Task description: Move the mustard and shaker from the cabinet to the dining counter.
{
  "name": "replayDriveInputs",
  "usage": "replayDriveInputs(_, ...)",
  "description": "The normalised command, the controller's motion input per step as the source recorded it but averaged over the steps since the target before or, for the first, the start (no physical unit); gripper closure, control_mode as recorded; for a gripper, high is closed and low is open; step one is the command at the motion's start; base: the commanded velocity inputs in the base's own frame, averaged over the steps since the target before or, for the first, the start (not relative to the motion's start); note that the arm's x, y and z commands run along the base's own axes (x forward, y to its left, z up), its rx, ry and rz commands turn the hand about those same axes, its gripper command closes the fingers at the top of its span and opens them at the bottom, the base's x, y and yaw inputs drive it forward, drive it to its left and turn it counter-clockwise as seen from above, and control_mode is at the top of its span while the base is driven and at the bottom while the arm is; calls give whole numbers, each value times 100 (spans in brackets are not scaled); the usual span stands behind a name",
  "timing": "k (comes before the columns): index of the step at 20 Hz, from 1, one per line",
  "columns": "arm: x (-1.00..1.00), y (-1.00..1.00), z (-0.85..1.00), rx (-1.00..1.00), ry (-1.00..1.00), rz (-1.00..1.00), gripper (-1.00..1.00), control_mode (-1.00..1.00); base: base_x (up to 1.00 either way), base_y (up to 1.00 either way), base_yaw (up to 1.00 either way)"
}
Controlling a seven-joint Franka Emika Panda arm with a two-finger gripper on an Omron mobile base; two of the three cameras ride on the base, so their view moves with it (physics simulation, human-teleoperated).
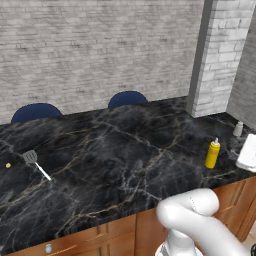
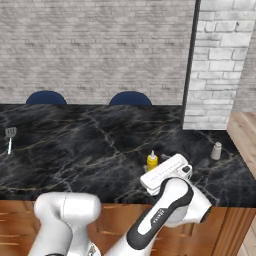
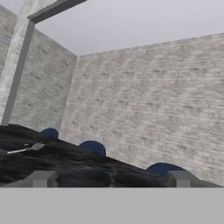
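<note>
- Left base view: mustard (image 1: 212, 154) upright on dining counter (image 1: 115, 150), right near edge; shaker (image 1: 238, 129) farther right, apart. Spatula (image 1: 35, 162) far left.
- Right base view: mustard (image 2: 152, 160) just behind the arm's hand; shaker (image 2: 216, 151) right, standing.
- Hand view: gripper (image 3: 110, 179) fingers wide, empty.
- Judgement: both light, rigid, smooth; grip mid-body. Bottle contents not visible.

The white robot hand (image 2: 165, 175) hides the lower part of the small yellow squeeze bottle (image 2: 152, 161) in the right base view.
</note>
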Motion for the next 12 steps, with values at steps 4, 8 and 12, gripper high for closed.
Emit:
replayDriveInputs(4,-69,37,100,-3,9,-3,-100,-100,0,0,0)
replayDriveInputs(8,-71,66,100,-21,31,-9,-100,-100,0,0,0)
replayDriveInputs(12,-66,94,100,-38,51,-4,-100,-100,0,0,0)
